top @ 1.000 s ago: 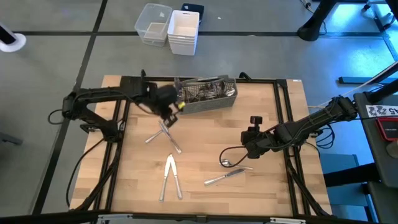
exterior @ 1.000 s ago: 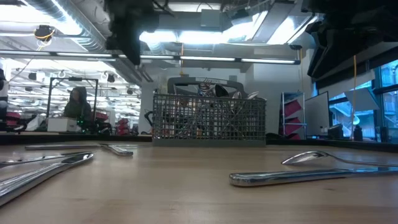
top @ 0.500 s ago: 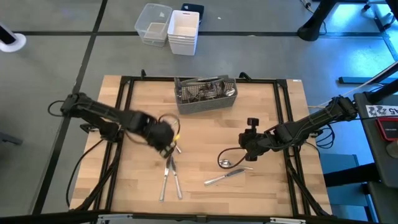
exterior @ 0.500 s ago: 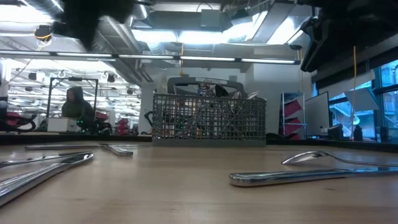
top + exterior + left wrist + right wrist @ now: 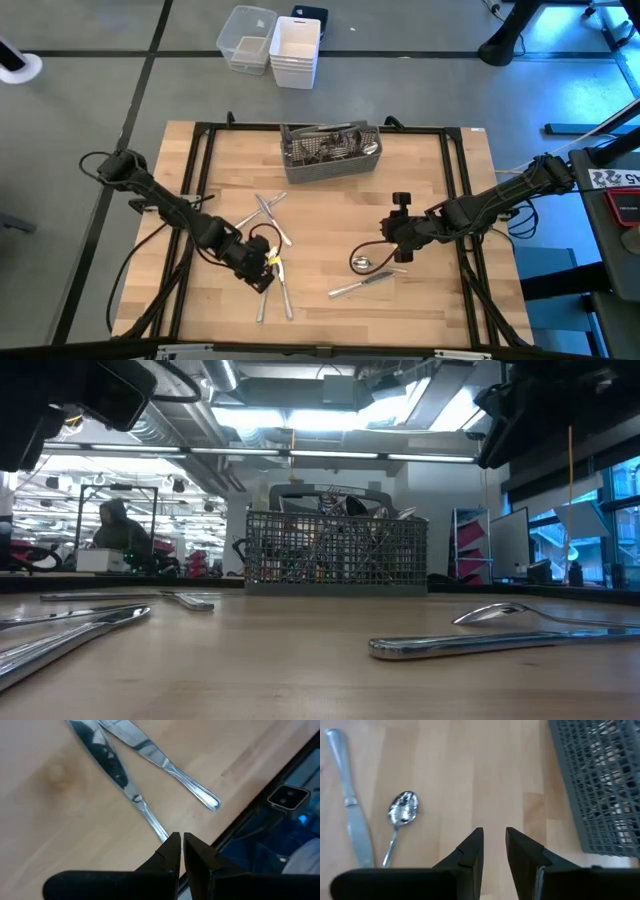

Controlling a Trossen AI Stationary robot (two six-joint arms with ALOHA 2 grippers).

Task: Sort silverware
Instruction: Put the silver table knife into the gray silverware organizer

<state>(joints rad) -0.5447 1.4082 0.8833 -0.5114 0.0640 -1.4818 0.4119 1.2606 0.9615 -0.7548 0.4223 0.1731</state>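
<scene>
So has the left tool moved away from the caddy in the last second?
Yes. The left tool went from beside the caddy to the table's near side, above two knives.

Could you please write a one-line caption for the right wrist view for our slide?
Right gripper, fingers slightly apart and empty, hovers over the wooden table between a spoon, a knife and the wire-mesh caddy.

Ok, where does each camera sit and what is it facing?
High: overhead, straight down; both arms, caddy.
Low: table height, across to caddy; arm parts up top.
Left wrist: shut left gripper over two knives.
Right wrist: right gripper, spoon, knife, caddy.
Shared: caddy in three views.
</scene>
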